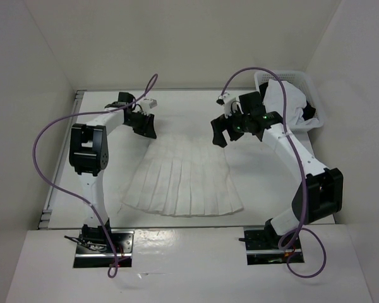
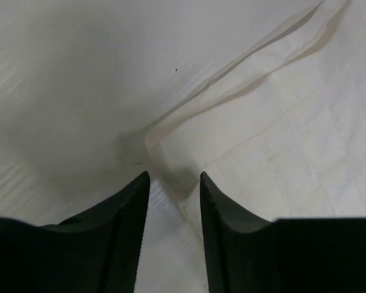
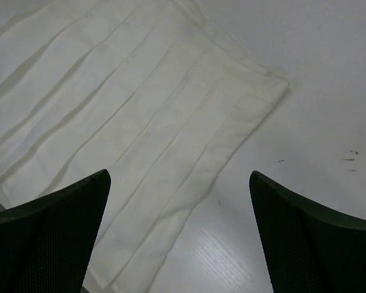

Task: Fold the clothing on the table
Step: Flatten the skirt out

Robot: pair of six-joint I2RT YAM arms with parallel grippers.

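Left wrist view alone shows the left gripper [image 2: 174, 177] narrowly parted astride the pleated skirt [image 2: 280, 152] at its waist corner; the right gripper [image 3: 180, 174] gapes wide above the other corner; overhead adds a basket [image 1: 297, 74]

White pleated skirt [image 1: 183, 180] lies flat on table [image 1: 260, 189].

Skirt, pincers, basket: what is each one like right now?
skirt: spread flat on the table, not folded.
left pincer: half open, low at the skirt's waist corner.
right pincer: wide open, over the other waist corner, holding nothing.
basket: upright at the table's far right corner, with a plain white cloth inside.
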